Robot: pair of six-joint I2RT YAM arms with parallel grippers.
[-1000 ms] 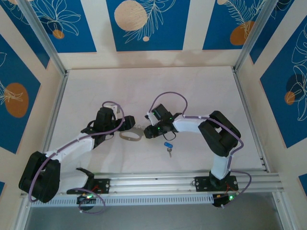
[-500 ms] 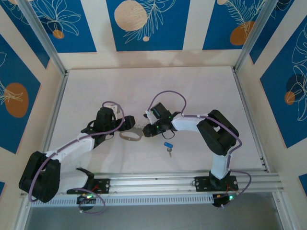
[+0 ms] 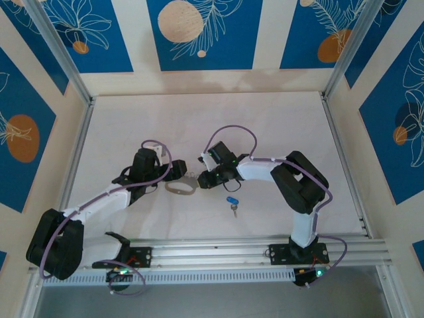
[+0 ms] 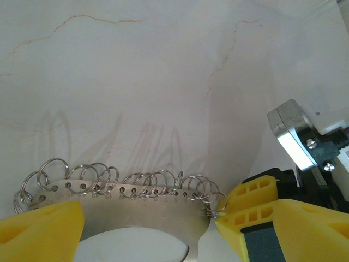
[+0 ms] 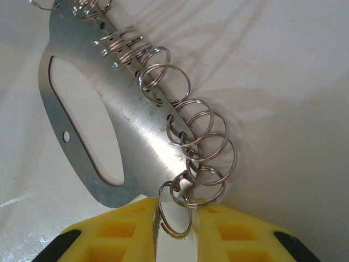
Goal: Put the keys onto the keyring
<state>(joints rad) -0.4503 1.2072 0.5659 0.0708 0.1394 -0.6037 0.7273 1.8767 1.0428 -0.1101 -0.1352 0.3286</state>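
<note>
While the keyring (image 5: 131, 131) lies flat on the tabletop (image 3: 265, 126) between the arms, the left claw (image 4: 147, 224) stands wide open, a yellow finger at each end of its ringed edge. Right claw (image 5: 174, 218): fingers nearly together around the end split ring, and whether they pinch it I cannot tell. Blue key (image 3: 231, 201) sits apart, nearer the bases.

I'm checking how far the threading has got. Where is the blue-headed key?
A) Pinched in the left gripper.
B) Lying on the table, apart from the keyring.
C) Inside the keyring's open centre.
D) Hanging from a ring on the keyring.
B: the top view shows the key lying loose on the table, with a gap between it and the keyring.
</note>
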